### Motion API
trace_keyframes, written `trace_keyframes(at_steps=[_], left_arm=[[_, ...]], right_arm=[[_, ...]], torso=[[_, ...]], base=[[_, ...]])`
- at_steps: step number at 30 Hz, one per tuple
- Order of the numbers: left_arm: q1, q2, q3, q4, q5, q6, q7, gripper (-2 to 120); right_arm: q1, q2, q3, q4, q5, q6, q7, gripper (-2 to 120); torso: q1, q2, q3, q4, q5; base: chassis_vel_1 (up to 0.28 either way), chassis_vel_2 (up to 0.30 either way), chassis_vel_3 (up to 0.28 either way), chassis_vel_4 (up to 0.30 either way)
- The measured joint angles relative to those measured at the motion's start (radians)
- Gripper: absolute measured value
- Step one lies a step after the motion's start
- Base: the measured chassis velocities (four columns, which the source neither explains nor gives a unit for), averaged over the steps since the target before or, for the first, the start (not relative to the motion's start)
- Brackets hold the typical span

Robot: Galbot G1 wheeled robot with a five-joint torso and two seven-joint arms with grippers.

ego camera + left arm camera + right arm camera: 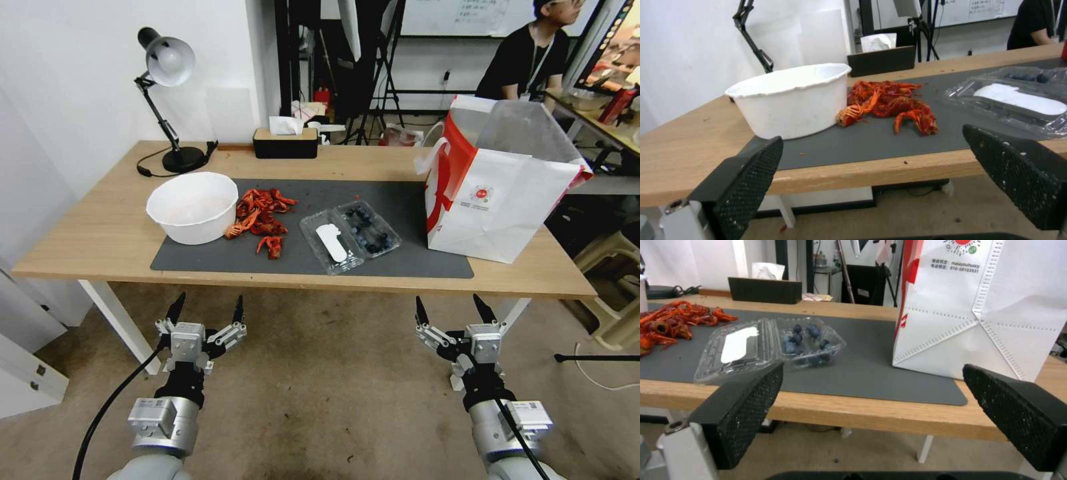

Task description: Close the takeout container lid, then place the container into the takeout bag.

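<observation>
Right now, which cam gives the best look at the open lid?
Right wrist view: the lid lies flat, whole, label up, hinged beside the blueberry tray. Head view shows the lid whole too, from above, farther off. Left wrist view catches the lid side-on, at the picture's right edge.

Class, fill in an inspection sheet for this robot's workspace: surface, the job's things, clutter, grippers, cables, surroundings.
Surface: wooden table with a dark grey mat.
Job's things: small clear plastic takeout container of blueberries, its labelled lid lying open beside it; big white paper takeout bag with red sides upright at the mat's right end.
Clutter: white round bowl, red crayfish pile, black tissue box.
Grippers: left gripper and right gripper in front of the table edge, jaws open, empty.
Cables: black desk lamp cord on the table.
Surroundings: tripods behind.
</observation>
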Motion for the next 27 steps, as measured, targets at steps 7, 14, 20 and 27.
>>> trace_keyframes(at_steps=[7,14,20,27], left_arm=[[-0.001,0.003,0.002,-0.003,-0.008,0.007,-0.003,100],[-0.015,0.062,0.033,-0.083,-0.144,0.154,-0.067,100],[-0.032,0.124,0.068,-0.167,-0.289,0.313,-0.137,100],[-0.056,0.174,0.095,-0.205,-0.417,0.416,-0.165,100]], right_arm=[[-0.002,0.000,0.001,0.005,0.001,-0.009,-0.005,100],[-0.045,0.000,0.032,0.105,0.021,-0.164,-0.084,100],[-0.088,-0.001,0.066,0.198,0.048,-0.329,-0.169,100],[-0.090,0.001,0.081,0.206,0.062,-0.363,-0.191,100]], torso=[[0.000,0.000,0.000,0.0001,0.0000],[0.000,0.000,0.000,-0.0001,-0.0001],[0.000,0.000,0.000,-0.0001,-0.0005],[0.000,0.000,0.000,0.0000,-0.0001]], base=[[0.000,0.000,0.000,0.000],[0.000,0.000,0.000,0.000],[0.000,0.000,0.000,0.000],[0.000,0.000,0.000,0.000]])
